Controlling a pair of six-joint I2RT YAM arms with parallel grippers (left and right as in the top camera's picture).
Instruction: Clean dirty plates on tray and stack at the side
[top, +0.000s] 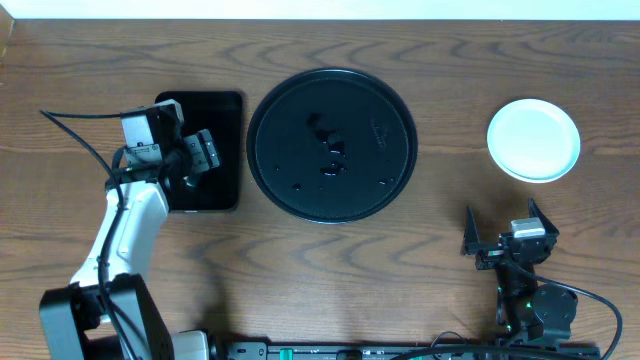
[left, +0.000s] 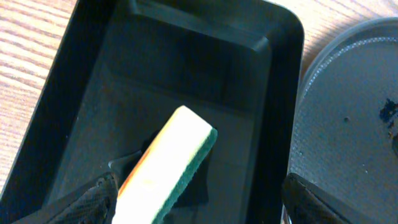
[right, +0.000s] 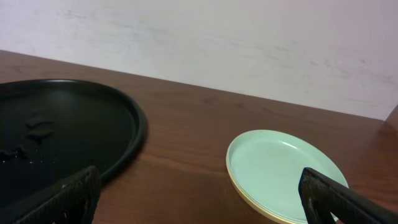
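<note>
The plates (top: 533, 139) sit in one stack on the table at the right, a pale turquoise one on top and a pale yellow rim under it in the right wrist view (right: 283, 169). The top plate looks clean. The round black tray (top: 330, 145) holds no plates, only a few wet marks; it also shows in the right wrist view (right: 74, 127). My left gripper (top: 203, 156) is open over the small rectangular tray, with a yellow-green sponge (left: 168, 168) lying below it by the left finger (left: 199, 190). My right gripper (top: 502, 228) is open and empty, near the front right (right: 200, 183).
The small rectangular black tray (top: 225, 110) lies left of the round tray and holds the sponge; its wall shows in the left wrist view (left: 280, 93). Bare wooden table lies between the round tray and the plate stack. A pale wall runs behind the table.
</note>
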